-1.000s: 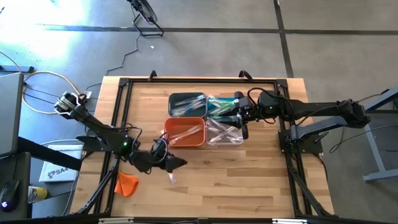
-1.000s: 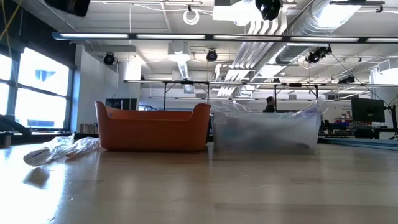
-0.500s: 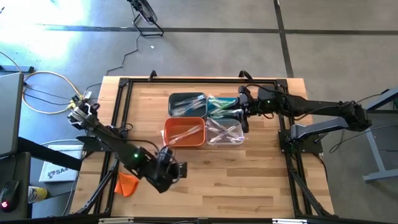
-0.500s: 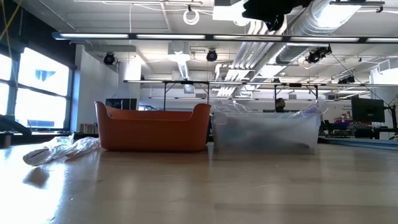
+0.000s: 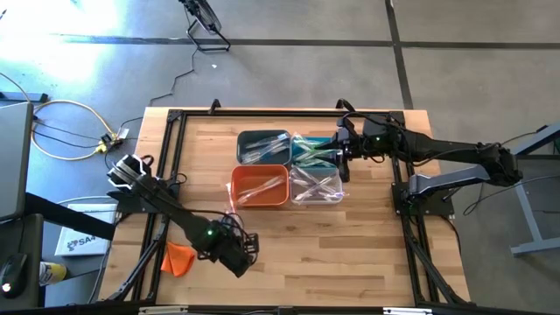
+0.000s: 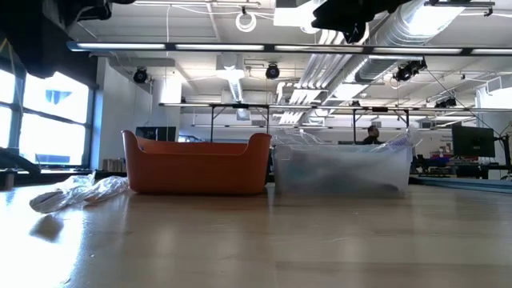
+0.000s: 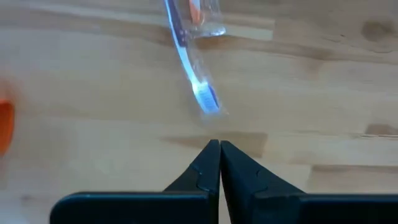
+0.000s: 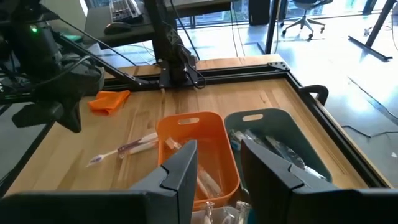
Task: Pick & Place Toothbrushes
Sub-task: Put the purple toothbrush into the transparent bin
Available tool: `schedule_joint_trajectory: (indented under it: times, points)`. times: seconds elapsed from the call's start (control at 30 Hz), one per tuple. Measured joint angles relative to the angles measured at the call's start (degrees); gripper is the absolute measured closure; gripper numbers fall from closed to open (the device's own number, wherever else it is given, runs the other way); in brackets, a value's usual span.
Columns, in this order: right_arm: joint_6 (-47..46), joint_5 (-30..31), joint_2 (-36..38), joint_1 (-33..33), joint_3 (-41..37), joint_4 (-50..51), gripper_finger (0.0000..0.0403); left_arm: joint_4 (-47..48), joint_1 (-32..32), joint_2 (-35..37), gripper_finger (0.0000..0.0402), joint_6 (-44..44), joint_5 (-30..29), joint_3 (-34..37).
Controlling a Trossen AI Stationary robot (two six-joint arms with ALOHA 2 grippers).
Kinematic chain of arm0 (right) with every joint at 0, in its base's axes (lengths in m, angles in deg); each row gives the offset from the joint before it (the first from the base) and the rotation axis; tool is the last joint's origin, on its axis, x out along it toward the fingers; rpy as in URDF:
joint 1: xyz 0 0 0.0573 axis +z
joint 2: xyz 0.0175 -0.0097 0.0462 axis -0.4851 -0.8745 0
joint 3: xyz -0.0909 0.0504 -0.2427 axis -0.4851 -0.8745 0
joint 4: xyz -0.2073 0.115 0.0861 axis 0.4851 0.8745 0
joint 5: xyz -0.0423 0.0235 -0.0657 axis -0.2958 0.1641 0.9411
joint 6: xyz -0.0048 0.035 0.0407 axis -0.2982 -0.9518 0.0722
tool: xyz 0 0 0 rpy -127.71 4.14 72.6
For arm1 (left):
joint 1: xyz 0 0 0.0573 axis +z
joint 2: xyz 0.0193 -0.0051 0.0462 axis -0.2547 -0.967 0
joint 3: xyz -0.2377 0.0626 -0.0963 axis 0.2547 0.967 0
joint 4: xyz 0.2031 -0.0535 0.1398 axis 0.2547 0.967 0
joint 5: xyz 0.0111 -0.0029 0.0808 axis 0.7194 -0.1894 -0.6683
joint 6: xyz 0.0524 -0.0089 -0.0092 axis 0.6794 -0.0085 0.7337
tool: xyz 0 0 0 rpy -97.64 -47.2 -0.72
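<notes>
- My left gripper [image 5: 248,248] hovers over the near-left part of the wooden table [image 5: 367,254], its fingers [image 7: 211,163] pressed together on nothing, tips meeting over bare wood.
- One wrapped toothbrush [image 7: 189,68], blue-handled with its bristle end toward the fingertips, lies flat on the table just ahead of that clenched gripper, apart from it; from overhead it is mostly hidden under my arm.
- A small orange cloth lump [image 5: 178,257] sits on the table to the left of the left gripper, near the table's edge.
- My right gripper [image 5: 339,157] hangs above the right side of the bin cluster, its two fingers [image 8: 180,171] parted with a clear gap, and I see nothing between them.
- Four bins stand together at the table's middle: dark grey bin [image 5: 246,140] far left, teal bin [image 5: 297,156] far right, orange bin [image 5: 236,182] near left, clear bin [image 5: 332,196] near right.
- Each bin holds wrapped toothbrushes; those in the orange bin [image 5: 262,186] lie diagonally across it.
- From table height, a crumpled clear wrapper [image 6: 80,192] rests left of the orange bin.
- A person [image 6: 371,134] shows far off in the room behind.
</notes>
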Motion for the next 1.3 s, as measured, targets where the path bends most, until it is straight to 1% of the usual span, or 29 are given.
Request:
schedule_joint_trajectory:
  times: [0.07, 0.13, 0.33, 0.47, 0.63, 0.8, 1.2, 1.3]
  points:
    - [0.00, 0.00, 0.00, 0.02, 0.00, 0.21, 0.0286, -0.15, 0.04, -0.86, 0.0384, 1.19, -0.04, 0.00]
    - [0.00, 0.00, 0.00, 0.02, 0.00, 0.64, 0.0286, -0.39, 0.02, -1.65, 0.0366, 0.97, -0.06, 0.00]
    - [0.00, -0.02, 0.00, 0.02, 0.00, 0.77, 0.0286, 1.19, 0.19, -3.96, 0.0286, -1.19, -0.88, 0.00]
    - [-0.02, -0.02, 0.00, 0.02, 0.00, 0.79, 0.0286, 1.72, 1.24, -6.48, 0.0253, -1.47, -2.31, 0.02]
    - [-0.02, -0.02, 0.00, 0.02, 0.00, 0.81, 0.0286, 1.52, 3.56, -10.29, 0.0246, -0.90, -2.21, 0.04]
    - [-0.03, -0.02, 0.00, 0.02, 0.00, 0.83, 0.0286, 1.15, 5.07, -13.72, 0.0245, -0.69, 0.67, 0.07]
    - [-0.02, -0.01, 0.00, 0.02, 0.00, 0.83, 0.0286, 0.32, 5.22, -17.74, 0.0245, -0.39, 1.16, -0.17]
    - [-0.02, -0.02, 0.00, 0.02, 0.00, 0.81, 0.0286, 0.12, 5.22, -17.82, 0.0255, 0.40, 1.12, -0.15]
